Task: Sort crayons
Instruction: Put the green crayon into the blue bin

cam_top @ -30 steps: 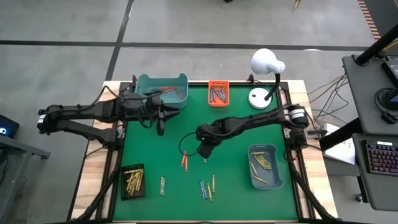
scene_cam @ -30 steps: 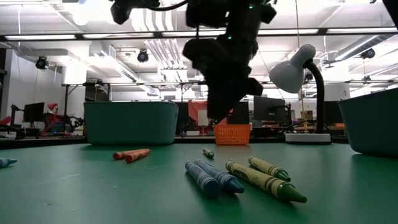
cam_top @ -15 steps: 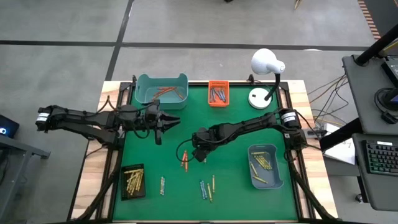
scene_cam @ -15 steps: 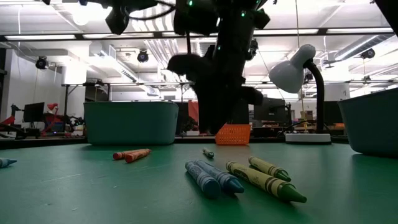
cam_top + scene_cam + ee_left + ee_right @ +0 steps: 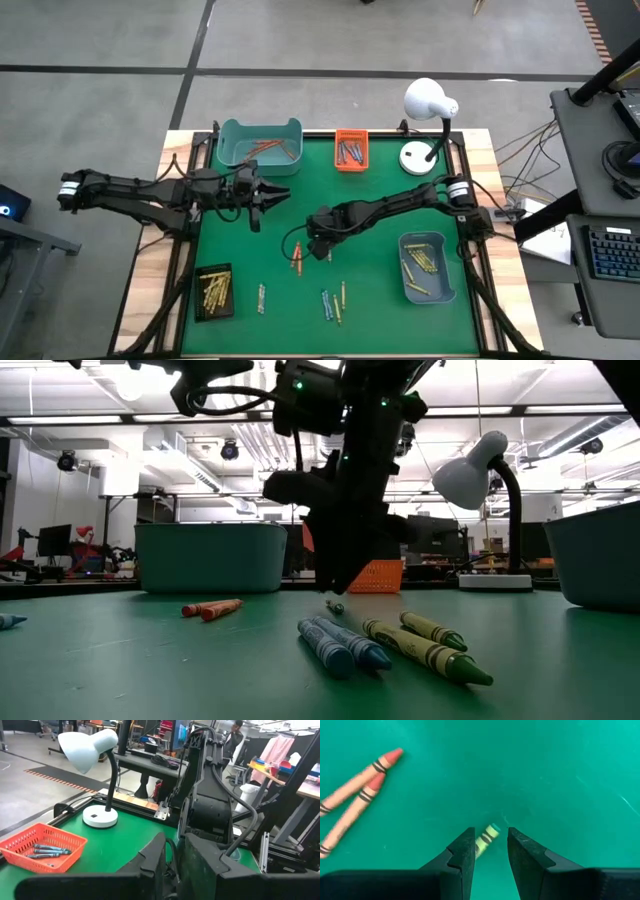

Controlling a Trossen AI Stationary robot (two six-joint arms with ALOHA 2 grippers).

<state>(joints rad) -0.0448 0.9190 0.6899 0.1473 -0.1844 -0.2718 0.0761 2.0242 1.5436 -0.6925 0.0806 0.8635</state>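
My right gripper (image 5: 490,845) is open and points steeply down just over a short green crayon (image 5: 487,836) lying on the green mat. Its fingers stand on either side of the crayon's near end, and in the low view the fingertips (image 5: 335,592) hang just above the crayon (image 5: 334,605). Two orange-red crayons (image 5: 355,785) lie side by side close by (image 5: 297,260). My left gripper (image 5: 278,192) is level near the teal bin (image 5: 260,145). Its fingers (image 5: 172,862) are a narrow gap apart with nothing between them.
Blue and yellow-green crayons (image 5: 332,302) and one pale crayon (image 5: 262,297) lie toward the near edge. A black tray (image 5: 213,290) is at near left and a blue-grey bin (image 5: 427,266) at right, both holding yellowish crayons. An orange basket (image 5: 351,150) and a white lamp (image 5: 430,105) stand at the far edge.
My right gripper has come down and a little toward the table's left, rolling somewhat, until it stands over the short green crayon. My left gripper has sunk a little and tipped up to level, away from the teal bin, then kept still.
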